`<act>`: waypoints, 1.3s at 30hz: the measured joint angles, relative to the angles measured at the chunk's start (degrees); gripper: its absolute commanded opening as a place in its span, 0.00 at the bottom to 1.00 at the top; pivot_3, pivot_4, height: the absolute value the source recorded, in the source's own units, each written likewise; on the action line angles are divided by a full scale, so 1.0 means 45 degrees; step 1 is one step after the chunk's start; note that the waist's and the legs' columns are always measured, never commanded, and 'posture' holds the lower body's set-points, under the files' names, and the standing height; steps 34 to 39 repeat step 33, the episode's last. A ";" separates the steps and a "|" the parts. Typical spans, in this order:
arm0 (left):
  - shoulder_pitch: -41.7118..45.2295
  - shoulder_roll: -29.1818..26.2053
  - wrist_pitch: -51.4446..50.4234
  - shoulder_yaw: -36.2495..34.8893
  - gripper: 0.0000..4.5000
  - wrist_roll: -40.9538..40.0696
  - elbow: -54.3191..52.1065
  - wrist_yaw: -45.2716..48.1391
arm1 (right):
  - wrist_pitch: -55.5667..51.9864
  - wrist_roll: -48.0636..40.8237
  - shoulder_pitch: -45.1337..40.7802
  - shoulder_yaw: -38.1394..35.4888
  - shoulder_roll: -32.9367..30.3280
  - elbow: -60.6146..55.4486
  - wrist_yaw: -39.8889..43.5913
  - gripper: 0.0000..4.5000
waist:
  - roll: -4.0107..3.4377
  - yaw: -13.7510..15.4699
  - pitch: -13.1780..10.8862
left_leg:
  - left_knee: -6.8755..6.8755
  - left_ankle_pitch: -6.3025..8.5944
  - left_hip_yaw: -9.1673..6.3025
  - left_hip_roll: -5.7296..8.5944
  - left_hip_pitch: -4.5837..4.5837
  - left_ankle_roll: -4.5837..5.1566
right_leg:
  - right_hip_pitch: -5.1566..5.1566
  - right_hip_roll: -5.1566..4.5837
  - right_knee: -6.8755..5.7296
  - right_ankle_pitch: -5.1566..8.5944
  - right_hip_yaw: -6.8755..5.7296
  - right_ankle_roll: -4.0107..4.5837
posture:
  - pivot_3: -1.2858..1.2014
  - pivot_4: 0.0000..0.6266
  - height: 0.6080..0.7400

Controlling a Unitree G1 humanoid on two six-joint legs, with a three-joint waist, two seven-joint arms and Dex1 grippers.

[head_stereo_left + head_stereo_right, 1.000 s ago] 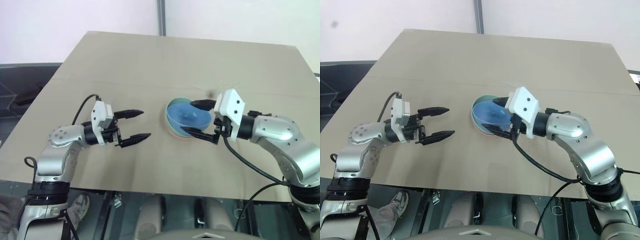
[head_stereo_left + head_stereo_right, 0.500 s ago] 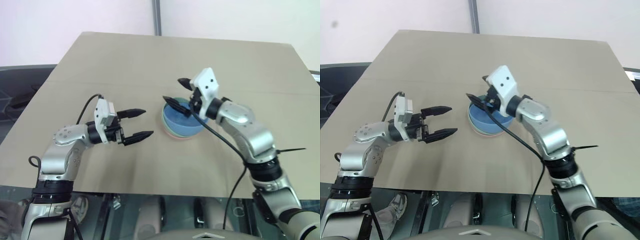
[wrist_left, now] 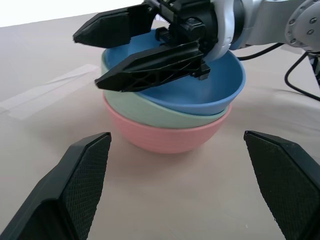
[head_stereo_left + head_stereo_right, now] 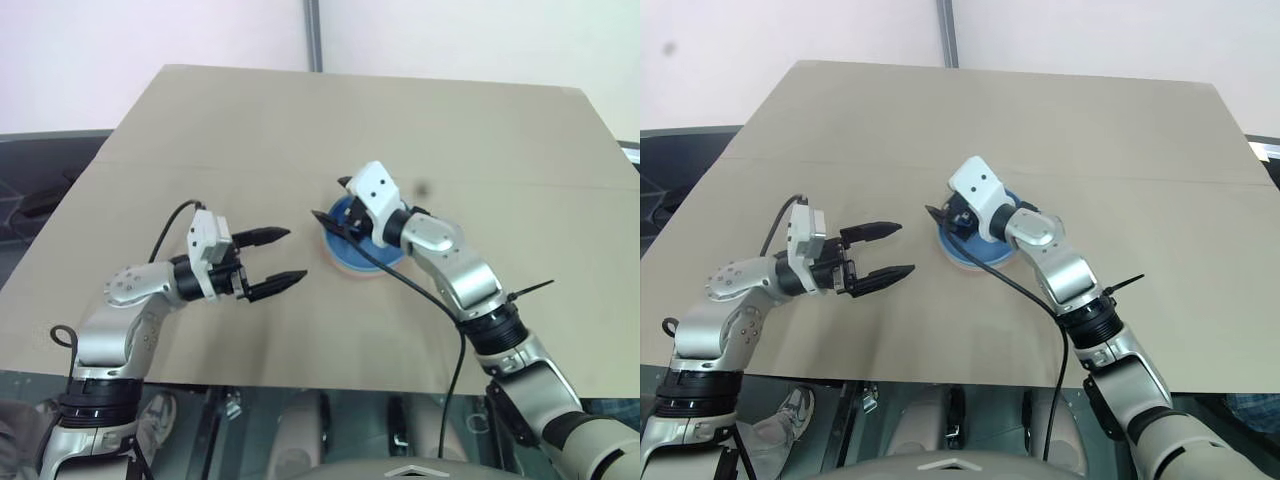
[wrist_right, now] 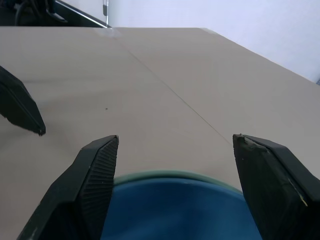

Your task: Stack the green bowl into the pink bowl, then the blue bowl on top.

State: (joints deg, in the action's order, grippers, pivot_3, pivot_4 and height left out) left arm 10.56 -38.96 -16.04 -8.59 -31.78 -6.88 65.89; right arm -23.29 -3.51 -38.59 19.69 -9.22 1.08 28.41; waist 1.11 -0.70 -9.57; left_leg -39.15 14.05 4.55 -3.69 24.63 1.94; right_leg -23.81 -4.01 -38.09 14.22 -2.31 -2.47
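Stacking looks complete from where you stand: the blue bowl (image 3: 200, 92) sits in the green bowl (image 3: 165, 112), which sits in the pink bowl (image 3: 165, 137), all three nested near the middle of the tan table (image 4: 300, 130). Your right gripper (image 3: 137, 50) hangs over the stack with its two black fingers spread wide, one finger low over the blue rim, nothing between them. Judging from that, the step in hand is lowering the open right gripper over the stack, likely to settle the blue bowl, so afterwards lift the right gripper straight up and clear of the rim before you swing it away; a sideways pull at this height could catch the blue bowl and tip it out of the nest. Your left gripper (image 4: 268, 262) waits beside the stack, a little apart, fingers fully spread and empty; leave it parked there. Check seating before calling it done: the blue bowl looks slightly tilted in the left wrist view, though I cannot tell whether it is fully settled. That wrist view gives you what the head views cannot, namely all three coloured layers from the side and the finger's clearance over the rim. From above, the right wrist housing (image 4: 372, 188) covers much of the stack and you mostly read blue with a pink edge.
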 measured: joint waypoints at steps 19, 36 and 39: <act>-0.0836 0.0437 0.0656 -0.0962 1.00 -0.0387 0.0113 -0.0334 | -0.5291 -0.4403 0.8315 -0.6849 -0.6888 -1.0753 0.3659 0.94 | -0.0011 0.0333 -0.0008 | 0.0022 0.0026 -0.0055 0.0028 0.0026 0.0035 | 0.0015 -0.0028 0.0069 0.0004 -0.0014 -0.0005 | 0.52 0.24 1.00; -0.1953 -0.1751 -0.0535 -0.1929 1.00 -0.1478 0.0090 0.1698 | -0.4314 -0.6102 1.2706 -1.3112 -0.7557 -1.1187 0.4965 1.00 | -0.0011 0.0314 -0.0008 | 0.0028 0.0028 -0.0015 -0.0091 -0.0153 0.0033 | 0.0094 0.0002 0.0040 0.0039 0.0043 0.0040 | 0.52 0.24 1.00; -0.1953 -0.1751 -0.0535 -0.1929 1.00 -0.1478 0.0090 0.1698 | -0.4314 -0.6102 1.2706 -1.3112 -0.7557 -1.1187 0.4965 1.00 | -0.0011 0.0314 -0.0008 | 0.0028 0.0028 -0.0015 -0.0091 -0.0153 0.0033 | 0.0094 0.0002 0.0040 0.0039 0.0043 0.0040 | 0.52 0.24 1.00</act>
